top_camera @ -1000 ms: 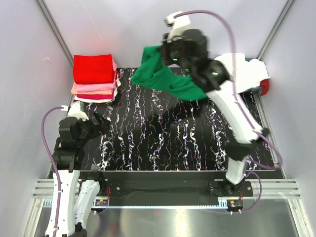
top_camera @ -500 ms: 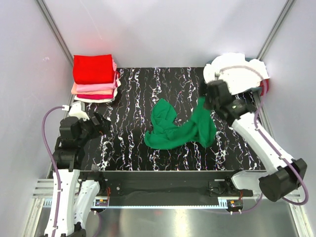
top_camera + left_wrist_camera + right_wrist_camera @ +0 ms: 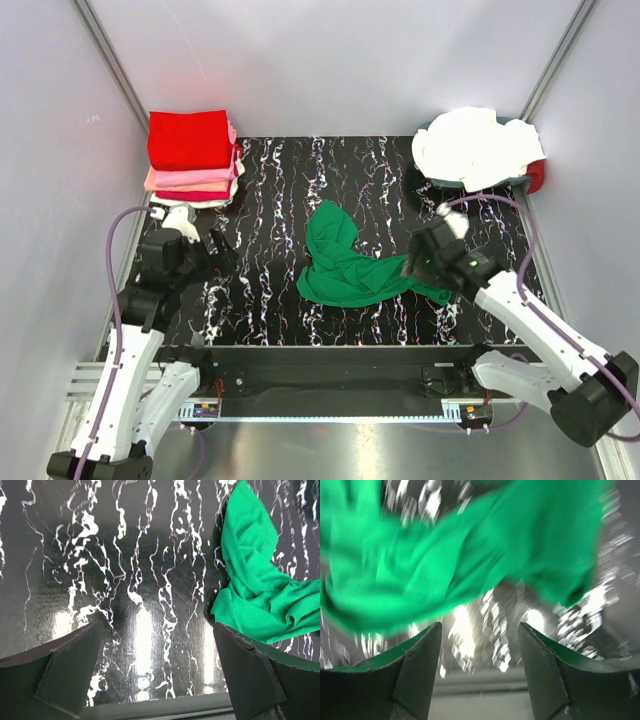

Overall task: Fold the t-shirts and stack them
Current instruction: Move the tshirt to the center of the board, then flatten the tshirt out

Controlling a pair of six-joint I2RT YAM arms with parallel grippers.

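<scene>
Just now the bright green short-sleeved cloth t-shirt (image 3: 345, 268) has come down from the air. A second ago it hung from the raised right arm at the upper middle of the frame; now it lies crumpled at the centre of the black white-veined mat (image 3: 270, 200). The right gripper (image 3: 412, 268) has let go: its jaws stand partly apart at the shirt's right edge, and the blurred wrist view shows nothing between them, only green cloth beyond. The left gripper (image 3: 218, 252), at the middle left of the frame, is spread wide and empty over bare mat, well apart from the shirt. So the shirt looks delivered for folding, though it is bunched and will probably need spreading flat first.

By count there is one green shirt on the mat and one stack of folded shirts (image 3: 190, 150) at the upper left. That stack has red on top, pink beneath and pale cloth at the bottom, but its exact number cannot be told. One loose heap of white cloth (image 3: 475, 145) sits at the upper right. Two arms are in view.
</scene>
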